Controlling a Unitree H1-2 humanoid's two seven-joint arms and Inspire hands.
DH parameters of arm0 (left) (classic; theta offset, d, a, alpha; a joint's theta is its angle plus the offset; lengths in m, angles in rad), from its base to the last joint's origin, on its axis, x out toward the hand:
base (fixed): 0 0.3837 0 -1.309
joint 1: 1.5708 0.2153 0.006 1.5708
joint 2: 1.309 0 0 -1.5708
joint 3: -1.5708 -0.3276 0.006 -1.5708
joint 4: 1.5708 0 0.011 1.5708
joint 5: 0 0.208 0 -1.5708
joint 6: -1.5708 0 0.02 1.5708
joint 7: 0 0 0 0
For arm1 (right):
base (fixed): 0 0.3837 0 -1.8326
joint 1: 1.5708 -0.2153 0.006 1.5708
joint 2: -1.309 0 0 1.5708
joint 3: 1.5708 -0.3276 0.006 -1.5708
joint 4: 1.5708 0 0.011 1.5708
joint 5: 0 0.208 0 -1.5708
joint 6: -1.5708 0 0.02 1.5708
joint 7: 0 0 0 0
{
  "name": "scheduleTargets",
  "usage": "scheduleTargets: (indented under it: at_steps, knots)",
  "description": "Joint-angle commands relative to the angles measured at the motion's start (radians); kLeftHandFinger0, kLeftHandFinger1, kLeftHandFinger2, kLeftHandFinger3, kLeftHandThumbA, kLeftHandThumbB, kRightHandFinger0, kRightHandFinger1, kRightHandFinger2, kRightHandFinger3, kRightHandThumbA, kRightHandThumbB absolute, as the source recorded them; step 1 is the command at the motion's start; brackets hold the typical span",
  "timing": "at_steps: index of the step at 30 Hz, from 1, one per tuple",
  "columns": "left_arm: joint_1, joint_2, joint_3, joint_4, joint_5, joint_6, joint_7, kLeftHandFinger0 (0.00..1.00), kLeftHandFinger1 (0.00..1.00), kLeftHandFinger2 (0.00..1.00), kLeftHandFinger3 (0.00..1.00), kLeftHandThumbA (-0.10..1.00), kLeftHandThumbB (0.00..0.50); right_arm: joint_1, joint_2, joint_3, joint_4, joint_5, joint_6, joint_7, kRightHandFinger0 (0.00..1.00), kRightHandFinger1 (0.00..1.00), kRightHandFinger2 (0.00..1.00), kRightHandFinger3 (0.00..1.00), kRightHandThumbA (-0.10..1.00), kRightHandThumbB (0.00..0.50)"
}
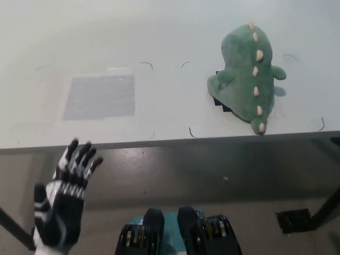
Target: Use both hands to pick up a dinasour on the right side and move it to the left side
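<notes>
A green plush dinosaur point(246, 77) with cream spikes down its back lies on the right part of the white table point(159, 32), tail towards the front edge. My left hand point(62, 202) is raised at the lower left, below the table's front edge, open with fingers spread and nothing in it. It is far from the dinosaur. My right hand is not in view.
A pale grey rectangle point(101, 96) is marked on the left part of the table. Small dark curved marks point(147, 64) outline areas on the tabletop. A dark patch point(219, 102) shows under the dinosaur. The table's front edge point(159, 143) runs across the middle; floor lies below.
</notes>
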Motion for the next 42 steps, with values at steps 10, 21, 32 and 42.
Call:
scheduleTargets:
  at_steps: [10, 21, 32, 42]
  knots:
    - [-0.419, -0.055, -0.008, 0.159, 0.08, 0.16, 0.093, 1.0, 1.0, 1.0, 1.0, 1.0, 0.463, -0.287, -0.047, -0.01, -0.021, -0.025, 0.167, -0.078, 1.0, 1.0, 1.0, 1.0, 1.0, 0.242]
    - [-0.747, -0.071, -0.01, 0.553, 0.139, 0.134, 0.108, 1.0, 1.0, 1.0, 1.0, 1.0, 0.404, -0.545, -0.073, 0.018, 0.195, -0.064, 0.248, -0.072, 1.0, 1.0, 1.0, 1.0, 1.0, 0.179]
    - [-0.89, -0.087, 0.011, 0.879, 0.123, 0.057, 0.084, 1.0, 1.0, 1.0, 1.0, 1.0, 0.374, -0.662, -0.018, 0.076, 0.445, -0.098, 0.225, -0.062, 1.0, 1.0, 1.0, 1.0, 1.0, 0.089]
    - [-1.037, -0.091, 0.02, 1.176, 0.131, -0.028, 0.067, 0.98, 1.0, 1.0, 1.0, 1.0, 0.434, -0.753, 0.008, 0.076, 0.642, -0.104, 0.153, -0.039, 1.0, 1.0, 1.0, 1.0, 1.0, 0.144]
